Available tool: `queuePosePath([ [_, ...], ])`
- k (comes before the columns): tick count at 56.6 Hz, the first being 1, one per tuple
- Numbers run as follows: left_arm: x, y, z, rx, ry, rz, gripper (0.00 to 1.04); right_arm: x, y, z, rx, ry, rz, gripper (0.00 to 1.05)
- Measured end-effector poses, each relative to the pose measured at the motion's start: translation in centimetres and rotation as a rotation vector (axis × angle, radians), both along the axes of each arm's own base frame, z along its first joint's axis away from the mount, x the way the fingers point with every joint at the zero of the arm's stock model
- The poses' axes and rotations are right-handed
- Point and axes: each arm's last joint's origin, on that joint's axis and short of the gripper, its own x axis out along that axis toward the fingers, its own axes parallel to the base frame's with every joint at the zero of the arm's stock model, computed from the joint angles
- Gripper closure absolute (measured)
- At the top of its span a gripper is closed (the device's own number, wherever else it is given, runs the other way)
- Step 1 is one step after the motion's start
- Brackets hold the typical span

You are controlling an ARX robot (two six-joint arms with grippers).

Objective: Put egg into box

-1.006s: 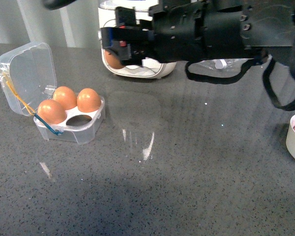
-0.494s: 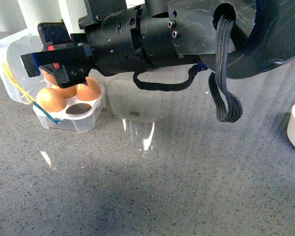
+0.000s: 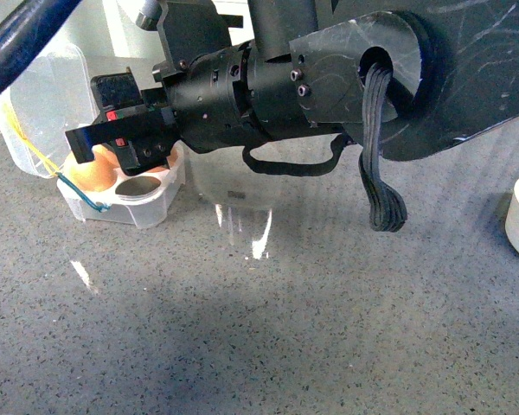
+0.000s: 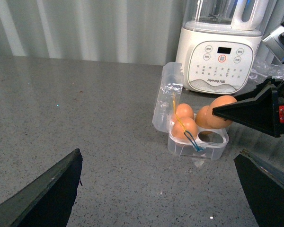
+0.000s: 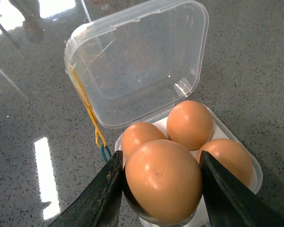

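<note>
Right gripper [image 3: 91, 145], clamped on the egg [image 5: 163, 182], had arrived above the box [image 5: 132, 71]; empty hollow [image 4: 210, 137] directly beneath, only lowering apparently remained.

This is looking like a kitchen: a white blender [image 4: 221, 61] is standing beyond the right pincer [image 3: 112, 149] on a speckled grey countertop [image 4: 85, 123].

The orange-brown hen's egg [image 5: 163, 182] has a smooth shell with a faint, soft sheen. The fingers [image 5: 104, 194] of the right gripper [image 5: 160, 158] look like matt black plastic. The small clear plastic egg box [image 5: 146, 61] is glossy and see-through, with a white plastic tray. The grey speckled stone-look worktop [image 3: 285, 328] is polished and mirrors the lights. The white plastic blender base [image 4: 220, 61] shines.
</note>
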Motion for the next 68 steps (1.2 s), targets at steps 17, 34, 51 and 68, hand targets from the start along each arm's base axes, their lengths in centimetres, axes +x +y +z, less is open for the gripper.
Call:
queuePosePath([
  [17,0.0,0.0,0.0,0.000,0.000,0.000,0.07,0.1,0.0,-0.4,-0.021,0.003,-0.008,0.63],
  [34,0.0,0.0,0.0,0.000,0.000,0.000,0.07,0.2,-0.2,-0.4,-0.020,0.005,-0.012,0.14],
  [51,0.0,0.0,0.0,0.000,0.000,0.000,0.07,1.9,-5.3,2.7,-0.046,-0.093,-0.317,0.07],
  [68,0.0,0.0,0.0,0.000,0.000,0.000,0.07,1.0,-14.1,5.5,-0.154,-0.257,-0.867,0.07],
])
